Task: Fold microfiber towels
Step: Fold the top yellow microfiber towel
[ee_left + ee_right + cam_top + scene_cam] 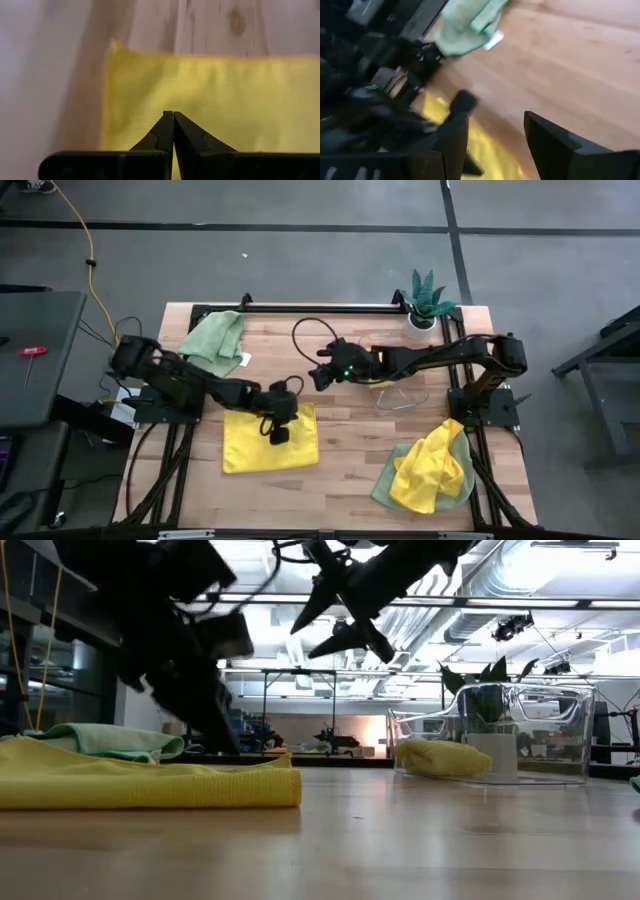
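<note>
Left gripper (279,434) clenched empty over the flat yellow towel (270,445); right gripper (318,375) released in the air.

The left gripper's two fingers (165,132) meet tip to tip with nothing between them, and the yellow towel lies spread on the wooden table (340,480) directly beneath and ahead of them, its far edge and one corner showing beyond the tips. The right gripper hangs above the table with its jaws apart and bare wood between them, the same yellow towel just past its tips. A sage green towel (215,340) lies crumpled at the table's far left corner, well apart from both grippers. Another yellow towel over a green one (432,472) is heaped near the right arm's base. A clear bin (500,745) holds a yellow cloth beside a potted plant (428,300).
</note>
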